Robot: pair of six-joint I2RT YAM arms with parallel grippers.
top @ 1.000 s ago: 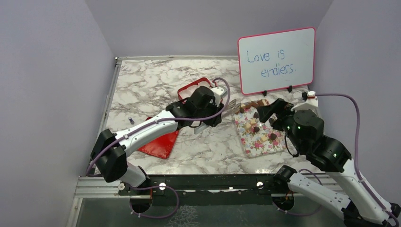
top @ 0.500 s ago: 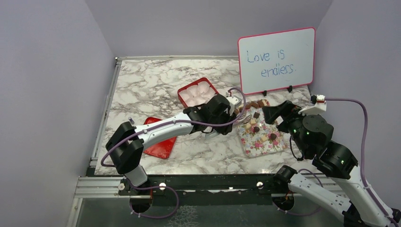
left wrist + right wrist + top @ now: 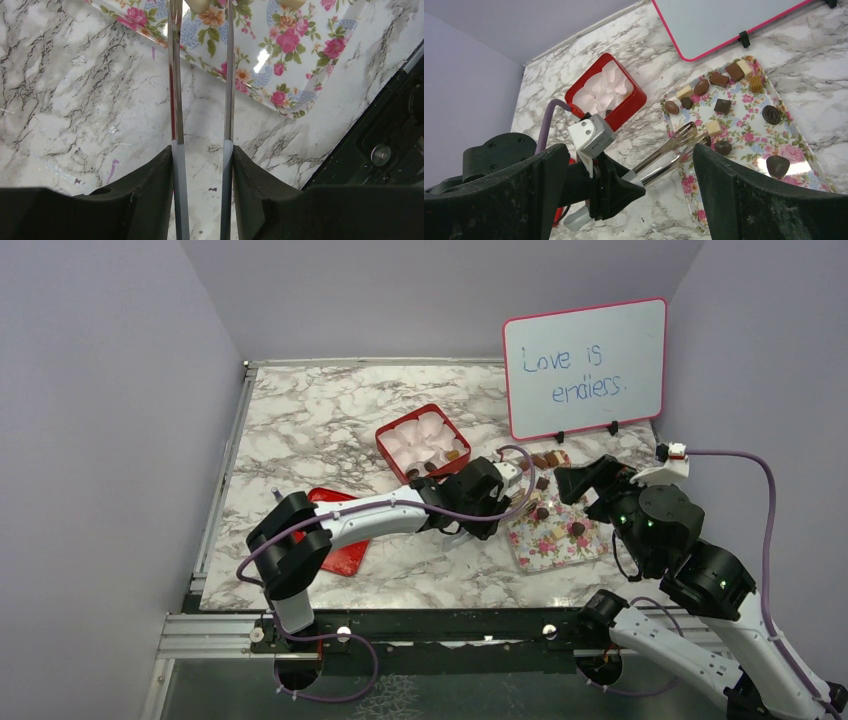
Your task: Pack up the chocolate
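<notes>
marble table (image 3: 330,430), chocolate (image 3: 722,106) on floral tray (image 3: 749,132)

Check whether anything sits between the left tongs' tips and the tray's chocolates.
Nothing visible does. The tongs in the left end effector reach over the tray edge, tips apart beside a cream chocolate, with no object between.

This is a staged robot test cell in a lab: plain lilac panel walls (image 3: 110,420) box in a marble-patterned bench (image 3: 320,420), with a metal mounting rail (image 3: 420,625) along its near edge and a handwritten whiteboard (image 3: 585,365) propped behind.
</notes>
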